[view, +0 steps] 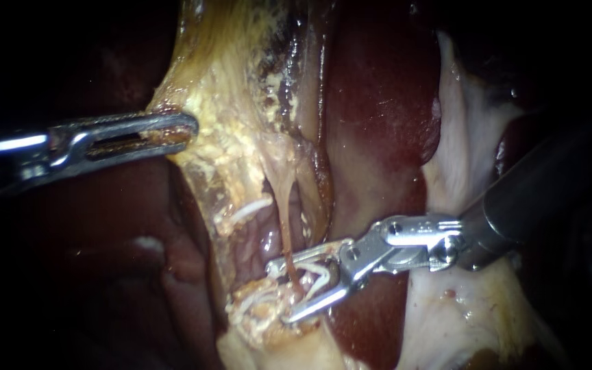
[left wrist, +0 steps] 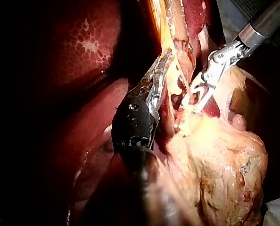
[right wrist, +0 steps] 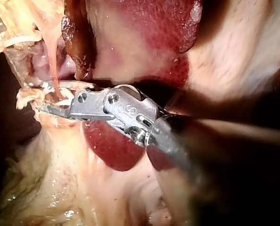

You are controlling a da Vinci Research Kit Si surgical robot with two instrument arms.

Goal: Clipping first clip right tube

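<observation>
From the endoscope, no clip sits on the tube (view: 286, 219) yet. This thin tan strand runs from the centre down toward 6 o'clock. Your right instrument (view: 288, 289) comes in from 3 o'clock with its jaws spread, one on each side of the tube near its lower end. I judge the approach and straddling done; closing to set the clip, then backing off, is what is left. Whether a clip is loaded between the jaws I cannot tell, since pale strands crowd that spot. Your left instrument (view: 173, 130) enters from 9 o'clock, its jaws pressed together on the edge of the yellowish tissue (view: 227, 89), drawing it taut toward 9 o'clock. The liver (view: 378, 116) lies behind, at 1 o'clock.

From the left wrist camera, your left instrument (left wrist: 159, 75) lies along the yellowish tissue and pinches it at the tip. Just beyond it, your right instrument (left wrist: 201, 96) comes in shaft-high and points steeply down, with its jaws parted around the tube.

From the right wrist camera, your right instrument (right wrist: 50, 98) is bent at the wrist so the jaws lie nearly level. The tube (right wrist: 50, 56) drops between them. A gap shows, so nothing is gripped.
</observation>
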